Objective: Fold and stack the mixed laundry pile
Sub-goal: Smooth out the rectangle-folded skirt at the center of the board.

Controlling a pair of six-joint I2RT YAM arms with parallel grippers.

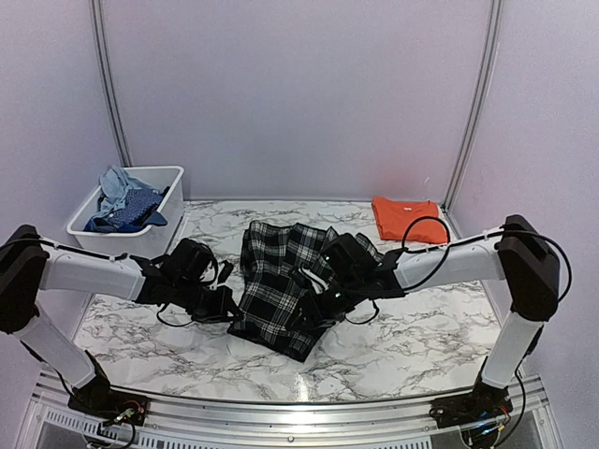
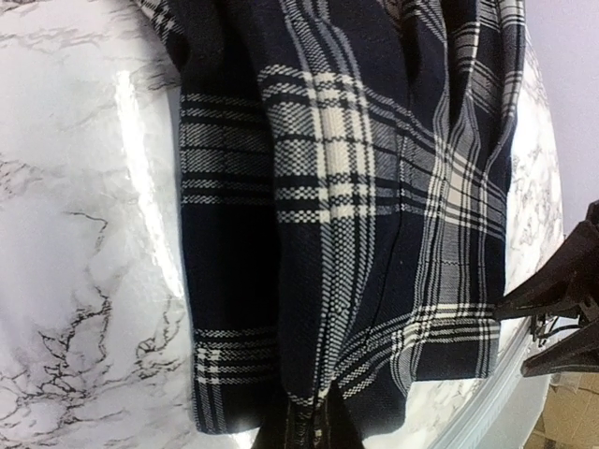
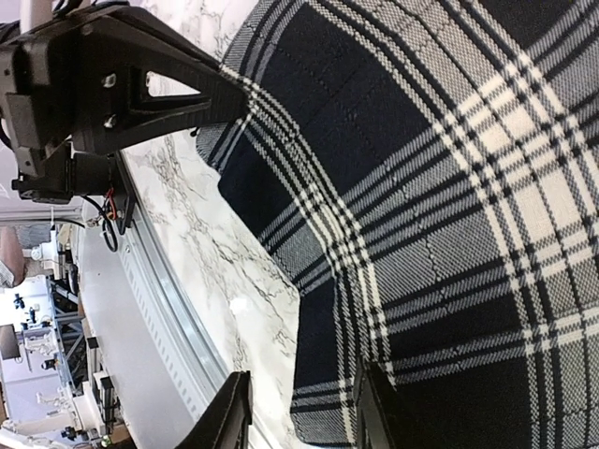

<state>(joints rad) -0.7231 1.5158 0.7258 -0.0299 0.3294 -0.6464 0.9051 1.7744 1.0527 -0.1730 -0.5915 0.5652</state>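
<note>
Here, lilac walls [image 1: 299,94] surround the glossy (marbled) table [image 1: 421,346] bearing the plaid piece [image 1: 281,281].

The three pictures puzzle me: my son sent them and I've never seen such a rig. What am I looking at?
Two robot arms are bolted at the near edge of a marble-patterned table. One picture looks down from above; the others come from a camera on each wrist. Between the arms lies a black-and-white plaid cloth: the left fingers are shut on its edge, the right fingers stand open over it. At the back: a folded orange T-shirt, right, and a white plastic bin of blue clothes, left.
</note>
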